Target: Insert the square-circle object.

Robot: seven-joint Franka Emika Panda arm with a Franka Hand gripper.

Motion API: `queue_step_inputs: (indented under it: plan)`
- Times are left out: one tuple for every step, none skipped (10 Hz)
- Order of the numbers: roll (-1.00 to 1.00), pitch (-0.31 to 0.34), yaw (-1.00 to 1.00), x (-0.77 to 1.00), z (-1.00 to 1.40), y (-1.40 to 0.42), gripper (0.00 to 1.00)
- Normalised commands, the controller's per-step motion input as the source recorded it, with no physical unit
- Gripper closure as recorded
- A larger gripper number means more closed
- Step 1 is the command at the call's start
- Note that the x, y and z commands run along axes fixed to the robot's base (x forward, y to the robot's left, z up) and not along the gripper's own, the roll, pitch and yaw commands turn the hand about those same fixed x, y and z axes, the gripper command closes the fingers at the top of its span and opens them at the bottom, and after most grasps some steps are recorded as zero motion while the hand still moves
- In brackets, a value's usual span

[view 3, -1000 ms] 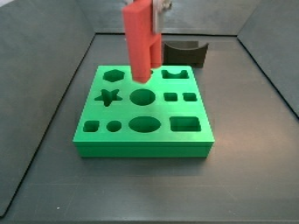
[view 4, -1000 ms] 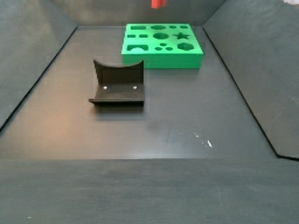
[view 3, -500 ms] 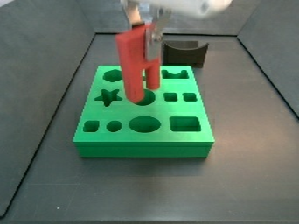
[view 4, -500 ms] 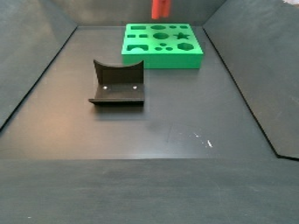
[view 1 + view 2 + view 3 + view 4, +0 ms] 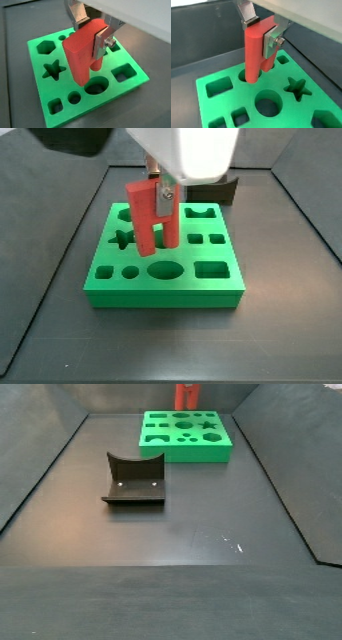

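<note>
While held: square-circle object (image 5: 85,52) hangs upright from the gripper (image 5: 93,31), long axis vertical, legs down.
Gripper state: silver fingers (image 5: 272,41) clamped on the red piece's upper end, above the green block (image 5: 230,293).
Piece vs. gripper: directly below it (so the insertion axis looks to be straight down).
Leg tips: one leg only overlaps a round hole (image 5: 246,76) in a wrist view, both tips still in the air; the second leg's seat is hidden behind the piece.
Side check: in a side view, red piece (image 5: 148,216) stands over the block's middle row, near the star hole (image 5: 124,240).
Judgement: insertion not yet begun, not seated; needs legs lined w/ both holes, else jam.
Elsewhere: dark grey notched block (image 5: 134,480) well apart on the floor.
</note>
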Motion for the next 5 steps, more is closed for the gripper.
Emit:
queue_step_inputs:
  plan:
    - [0.2,0.073,-0.8,-0.1,0.0,-0.25,1.0]
    - [0.23,0.081,-0.81,-0.11,0.0,-0.22,1.0]
    - [0.19,0.087,-0.86,-0.11,0.0,-0.19,1.0]
    - [0.17,0.074,-0.82,-0.11,0.0,-0.23,1.0]
    - [0.17,0.056,-0.78,-0.14,-0.03,-0.24,1.0]
